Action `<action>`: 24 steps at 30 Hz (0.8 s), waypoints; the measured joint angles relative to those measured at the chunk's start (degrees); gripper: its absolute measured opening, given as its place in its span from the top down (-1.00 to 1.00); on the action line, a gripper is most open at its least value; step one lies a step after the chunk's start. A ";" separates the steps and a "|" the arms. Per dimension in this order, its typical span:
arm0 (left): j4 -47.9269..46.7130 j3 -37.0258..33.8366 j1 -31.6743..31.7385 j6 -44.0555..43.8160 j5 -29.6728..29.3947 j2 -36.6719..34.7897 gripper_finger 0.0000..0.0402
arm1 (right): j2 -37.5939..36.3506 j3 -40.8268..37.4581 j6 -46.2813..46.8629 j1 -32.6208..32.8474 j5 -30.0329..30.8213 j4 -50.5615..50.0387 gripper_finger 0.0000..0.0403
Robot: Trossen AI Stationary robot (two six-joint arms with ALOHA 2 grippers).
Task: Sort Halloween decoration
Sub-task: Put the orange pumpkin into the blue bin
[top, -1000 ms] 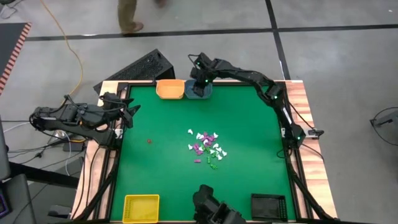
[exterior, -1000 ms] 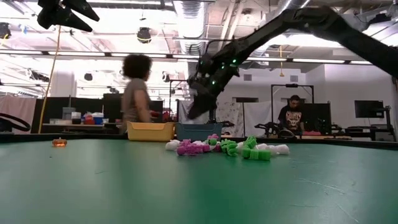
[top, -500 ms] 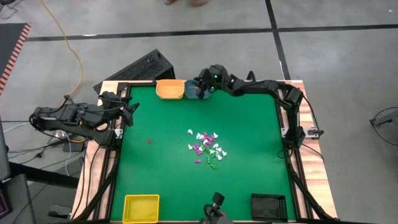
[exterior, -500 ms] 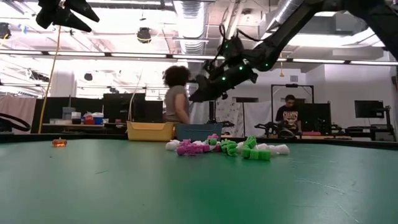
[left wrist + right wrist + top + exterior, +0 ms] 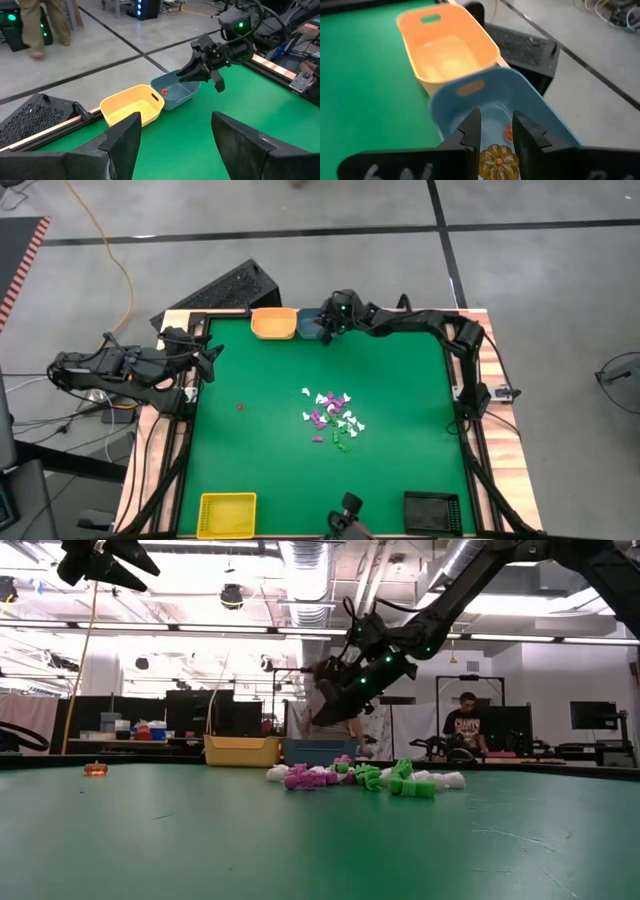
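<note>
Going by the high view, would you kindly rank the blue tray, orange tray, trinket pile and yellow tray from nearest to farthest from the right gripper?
1. Blue tray, directly under the right gripper, far edge.
2. Orange tray, beside the blue one.
3. Trinket pile, mid-table.
4. Yellow tray, near-left corner.

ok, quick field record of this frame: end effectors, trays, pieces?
right end effector: over the blue tray, holding an orange pumpkin piece
left end effector: open, waiting at the table's left edge
blue tray contents: one orange-red piece
orange tray: empty, beside the blue one
unsorted pile: mid-table
</note>
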 joint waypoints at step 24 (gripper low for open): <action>0.00 0.00 0.01 0.03 -0.86 0.02 -0.15 | 4.00 0.09 0.57 -0.51 3.44 -2.22 0.54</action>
